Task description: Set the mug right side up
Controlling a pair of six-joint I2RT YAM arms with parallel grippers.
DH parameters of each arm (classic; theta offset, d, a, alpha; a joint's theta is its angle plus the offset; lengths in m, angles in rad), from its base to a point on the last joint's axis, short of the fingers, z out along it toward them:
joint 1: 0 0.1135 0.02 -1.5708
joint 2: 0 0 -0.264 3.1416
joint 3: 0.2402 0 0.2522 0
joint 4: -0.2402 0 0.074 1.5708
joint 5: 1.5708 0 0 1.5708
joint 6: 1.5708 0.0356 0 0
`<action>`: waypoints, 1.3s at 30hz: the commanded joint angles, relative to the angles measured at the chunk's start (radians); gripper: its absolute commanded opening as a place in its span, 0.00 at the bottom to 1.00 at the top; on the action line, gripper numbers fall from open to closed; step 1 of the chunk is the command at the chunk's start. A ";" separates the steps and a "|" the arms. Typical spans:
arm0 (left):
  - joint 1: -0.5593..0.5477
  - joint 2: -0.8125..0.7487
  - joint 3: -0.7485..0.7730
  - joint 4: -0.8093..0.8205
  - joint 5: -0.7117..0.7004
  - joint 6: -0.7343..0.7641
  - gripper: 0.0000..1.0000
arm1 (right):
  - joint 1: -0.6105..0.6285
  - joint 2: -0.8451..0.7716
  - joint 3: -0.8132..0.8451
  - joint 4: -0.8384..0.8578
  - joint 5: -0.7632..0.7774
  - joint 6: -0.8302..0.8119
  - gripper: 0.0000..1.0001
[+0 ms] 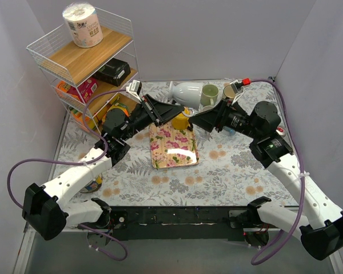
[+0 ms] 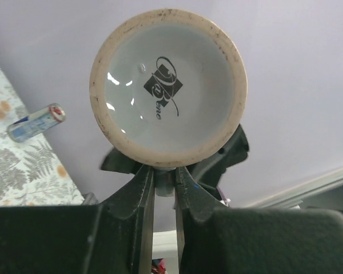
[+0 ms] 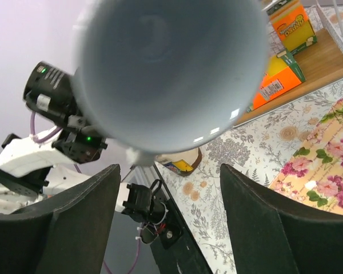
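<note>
Where my left gripper (image 2: 164, 174) closes, its fingers stand narrow, clamped on the mug (image 2: 167, 85) just under its base, which faces my left wrist camera. My right gripper (image 3: 168, 174) is spread wide, one finger to each side of the mug's handle and apart from it. The mug hangs tipped on its side in the air between my two grippers, over the far edge of the flowered tray (image 1: 174, 151). Farther back, a green cup (image 1: 208, 95) stands. A wire rack (image 1: 86, 63) is at far left.
</note>
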 commanded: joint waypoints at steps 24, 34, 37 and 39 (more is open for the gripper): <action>-0.096 0.024 -0.034 0.291 -0.071 0.006 0.00 | 0.045 -0.052 -0.050 0.229 0.248 0.173 0.02; -0.096 0.003 -0.047 0.155 -0.079 0.077 0.84 | 0.045 -0.087 -0.018 0.041 0.348 0.100 0.01; -0.096 -0.022 -0.032 0.021 -0.117 0.146 0.98 | 0.045 -0.103 0.034 -0.157 0.423 0.023 0.01; -0.096 -0.052 -0.026 -0.060 -0.166 0.186 0.98 | 0.045 -0.115 0.053 -0.263 0.510 -0.046 0.01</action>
